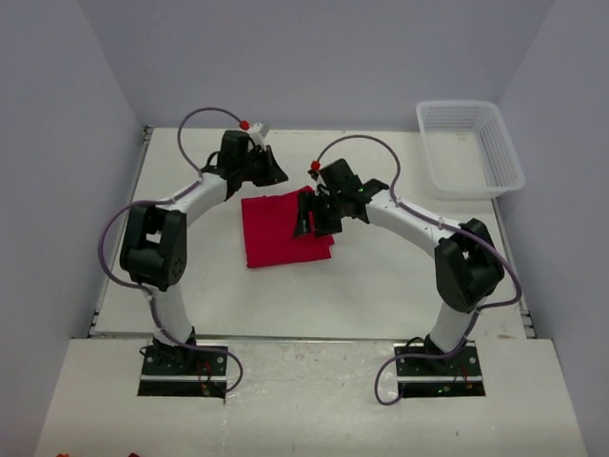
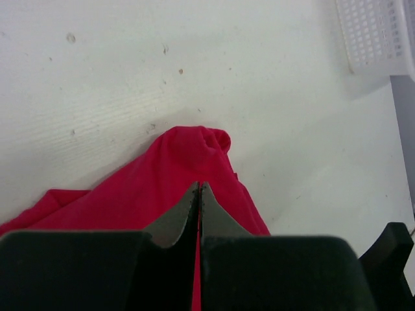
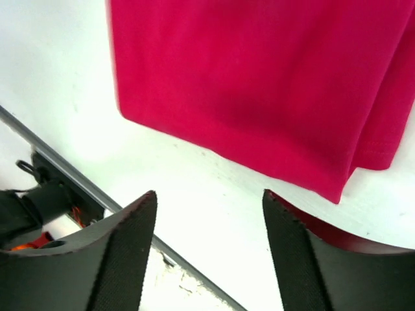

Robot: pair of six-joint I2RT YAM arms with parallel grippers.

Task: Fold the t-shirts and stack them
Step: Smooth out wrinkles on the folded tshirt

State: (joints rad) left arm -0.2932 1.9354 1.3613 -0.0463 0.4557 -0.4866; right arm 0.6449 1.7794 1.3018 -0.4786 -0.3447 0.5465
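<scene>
A bright red t-shirt (image 1: 276, 233) lies folded into a rough rectangle at the middle of the table. My left gripper (image 1: 271, 176) is at its far edge. In the left wrist view its fingers (image 2: 199, 184) are pressed together with nothing between them, and the t-shirt (image 2: 162, 181) lies on the table below the tips. My right gripper (image 1: 306, 221) hangs over the shirt's right edge. In the right wrist view it (image 3: 209, 194) stands open over bare table with nothing between the fingers, the t-shirt (image 3: 259, 84) just beyond them.
A white mesh basket (image 1: 469, 148) stands at the back right corner, and its corner (image 2: 376, 32) shows in the left wrist view. The table's metal front edge (image 3: 78, 175) shows in the right wrist view. Grey walls close in the sides and back.
</scene>
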